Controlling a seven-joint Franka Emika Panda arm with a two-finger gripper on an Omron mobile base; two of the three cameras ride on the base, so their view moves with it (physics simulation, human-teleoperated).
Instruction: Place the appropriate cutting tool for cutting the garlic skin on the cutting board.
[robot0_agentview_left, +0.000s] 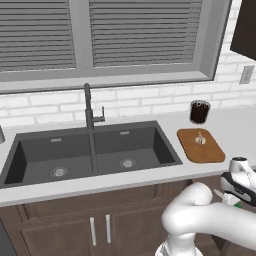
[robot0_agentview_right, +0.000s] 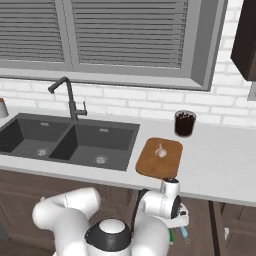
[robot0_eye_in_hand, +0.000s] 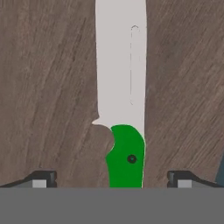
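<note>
Hovering over green-handled knife (robot0_eye_in_hand: 125, 157), jaws wide, fingertips either side of handle, not touching. Knife flat on dark wood-grain surface. Garlic (robot0_agentview_left: 200, 138) on cutting board (robot0_agentview_left: 207, 153), on worktop (robot0_agentview_left: 235, 125) beside dark cup (robot0_agentview_left: 199, 111).

Your arm folds low in front of the base, elbow bent, wrist reaching down to the right. Your gripper (robot0_eye_in_hand: 112, 180) points straight down, its jaws spread wide apart, fingertips (robot0_eye_in_hand: 43, 178) gripping nothing.

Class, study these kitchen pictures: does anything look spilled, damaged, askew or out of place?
Nothing stands out. The tiny pale garlic bulb sits on the orange-brown wooden cutting board, the dark round cup stands upright behind it, and the green-handled knife lies flat, undamaged.
</note>
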